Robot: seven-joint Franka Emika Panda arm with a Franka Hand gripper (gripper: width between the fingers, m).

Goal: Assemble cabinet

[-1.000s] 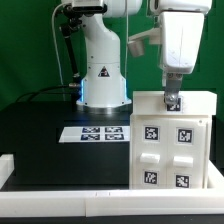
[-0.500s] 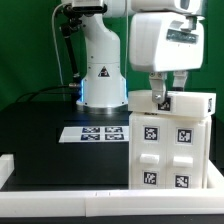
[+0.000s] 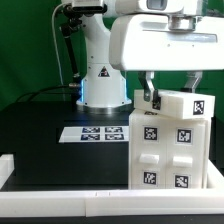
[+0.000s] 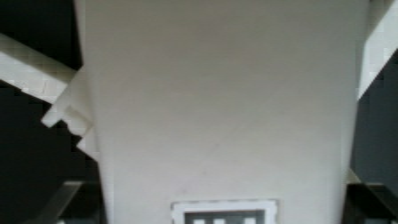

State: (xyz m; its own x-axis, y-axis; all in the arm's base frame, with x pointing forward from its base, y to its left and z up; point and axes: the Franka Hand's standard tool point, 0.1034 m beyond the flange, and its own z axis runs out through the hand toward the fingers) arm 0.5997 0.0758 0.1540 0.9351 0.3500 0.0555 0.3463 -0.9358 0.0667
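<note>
Black table (image 3: 40, 135), green backdrop. Cabinet (image 3: 170, 150) stands at exterior view's right, near the front edge. Claw (image 3: 170, 95) straddles the top panel (image 3: 185, 104), looks clamped on it. Prob light, stiff, slick plastic; grip across panel edges.

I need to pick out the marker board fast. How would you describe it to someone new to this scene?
Start at the white robot base at the back of the black table. Just in front of it lies the marker board, thin and flat, printed with black-and-white tags. Unlike the boxy white cabinet on the exterior view's right, it has no height.
</note>
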